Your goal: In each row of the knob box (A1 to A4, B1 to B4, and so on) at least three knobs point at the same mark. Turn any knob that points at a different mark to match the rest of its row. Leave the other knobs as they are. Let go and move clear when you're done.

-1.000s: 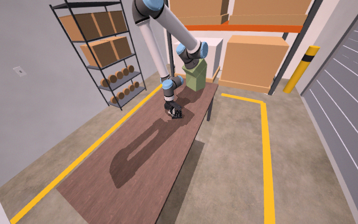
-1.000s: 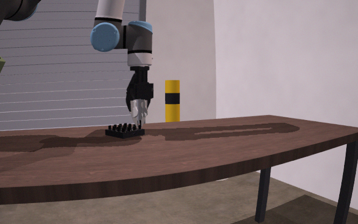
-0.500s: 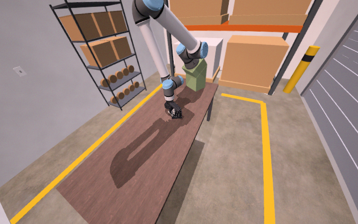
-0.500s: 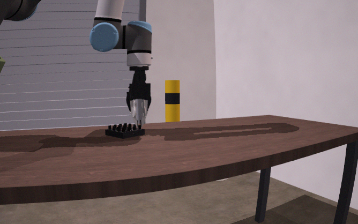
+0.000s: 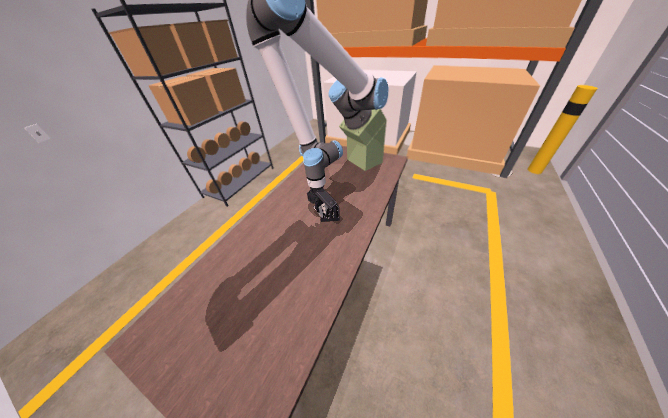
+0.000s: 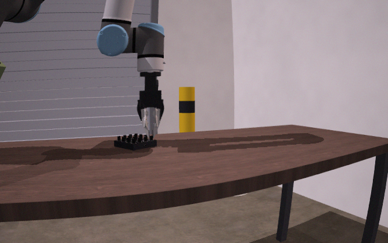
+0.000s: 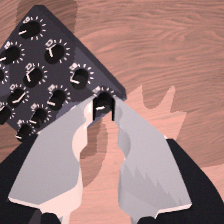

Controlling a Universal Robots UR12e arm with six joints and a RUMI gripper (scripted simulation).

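Wrist view: one claw (image 5: 330,215) (image 6: 151,136) (image 7: 104,99) straddles one corner knob (image 7: 104,101).

Pale grey tubes, dark grey joints with sky-blue round caps and black seam rings; below, a black gripper (image 5: 328,219) (image 6: 151,136) (image 7: 104,99) with silvery, notched, tapering fingers.

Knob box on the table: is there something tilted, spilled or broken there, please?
Nothing stands out. The knob box lies flat on the table, with no visible spill or break. The gripper is closed around the corner knob, which fits the task.
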